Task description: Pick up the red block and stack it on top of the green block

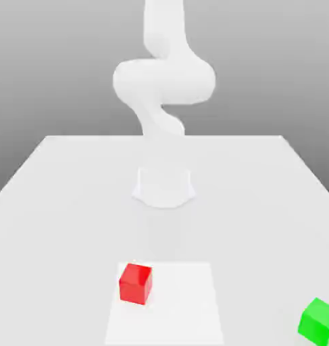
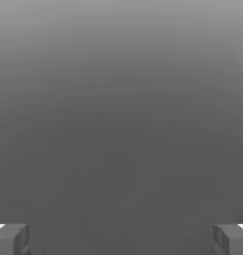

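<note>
The red block (image 1: 135,283) is seen resting on the white surface (image 1: 72,203), on a paler square patch (image 1: 187,304) in front of the arm's base (image 1: 164,186). The green block (image 1: 318,319) is set well apart from it, toward the exterior view's right. In the hand view the fingers (image 2: 11,239) are spread wide, with nothing held between them.

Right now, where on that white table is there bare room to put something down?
Nearly everywhere: the table is bare between the arm's base and the red block, and between the red and green block. Nowhere is crowded.
</note>
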Controlling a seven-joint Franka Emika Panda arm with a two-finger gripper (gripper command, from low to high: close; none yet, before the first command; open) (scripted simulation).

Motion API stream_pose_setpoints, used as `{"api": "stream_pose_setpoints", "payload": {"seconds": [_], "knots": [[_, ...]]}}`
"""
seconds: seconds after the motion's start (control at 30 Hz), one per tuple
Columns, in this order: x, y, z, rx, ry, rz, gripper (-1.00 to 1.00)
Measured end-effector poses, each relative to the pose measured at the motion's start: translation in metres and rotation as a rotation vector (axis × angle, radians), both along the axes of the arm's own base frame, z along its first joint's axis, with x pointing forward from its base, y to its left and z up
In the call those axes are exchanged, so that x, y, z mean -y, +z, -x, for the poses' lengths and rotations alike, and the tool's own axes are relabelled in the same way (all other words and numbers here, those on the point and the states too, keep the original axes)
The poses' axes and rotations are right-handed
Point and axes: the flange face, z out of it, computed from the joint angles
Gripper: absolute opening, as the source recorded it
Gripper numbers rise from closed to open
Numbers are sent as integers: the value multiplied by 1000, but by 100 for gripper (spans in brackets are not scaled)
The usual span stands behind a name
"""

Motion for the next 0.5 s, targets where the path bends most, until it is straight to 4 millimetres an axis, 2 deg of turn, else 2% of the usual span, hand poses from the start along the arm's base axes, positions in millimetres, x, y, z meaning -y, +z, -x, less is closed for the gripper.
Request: {"api": "stream_pose_setpoints", "payload": {"seconds": [0.1, 0.23, 0.37, 0.5], "knots": [[9, -73, -36, -115, -35, -9, 0], [21, -167, -62, -257, -79, -24, 0], [32, -260, -67, -396, -122, -43, 0], [42, -350, -52, -536, -165, -64, 0]]}}
